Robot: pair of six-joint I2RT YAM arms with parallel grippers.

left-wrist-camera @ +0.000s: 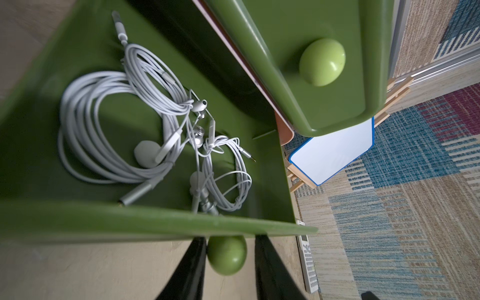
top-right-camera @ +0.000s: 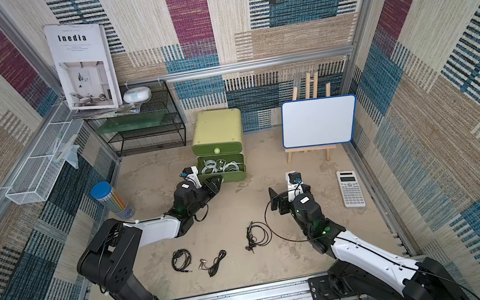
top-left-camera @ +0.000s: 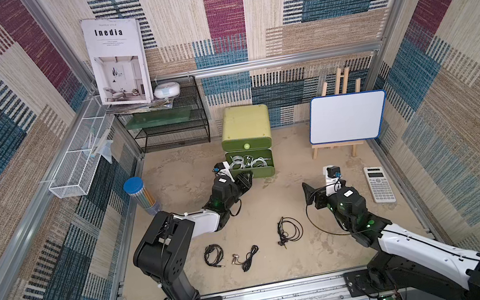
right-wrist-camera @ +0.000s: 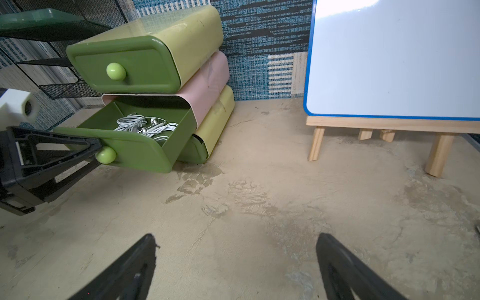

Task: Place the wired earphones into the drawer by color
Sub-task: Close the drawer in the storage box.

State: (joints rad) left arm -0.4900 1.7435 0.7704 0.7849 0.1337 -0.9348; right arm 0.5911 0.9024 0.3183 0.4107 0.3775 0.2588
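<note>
1. Three bundles of black earphones [top-left-camera: 214, 254] lie loose on the table [top-left-camera: 270, 191], well apart from the drawers.
2. Tangled white earphones [left-wrist-camera: 130, 124] sit inside the pulled-out middle drawer [right-wrist-camera: 140, 153]. The cables overlap, so the number of sets is unclear.
3. The left gripper [left-wrist-camera: 230, 241] straddles that drawer's knob [left-wrist-camera: 226, 259]. One finger touches it and the other stands off with a visible gap, so nothing is pinched. In both top views its fingertips are dark and hard to make out.
4. The right gripper [right-wrist-camera: 233, 259] is spread wide and empty above bare table. Its finger bases are cut off at the frame edge.
5. The bottom drawer [right-wrist-camera: 192, 153] is mostly hidden behind the open one.
</note>
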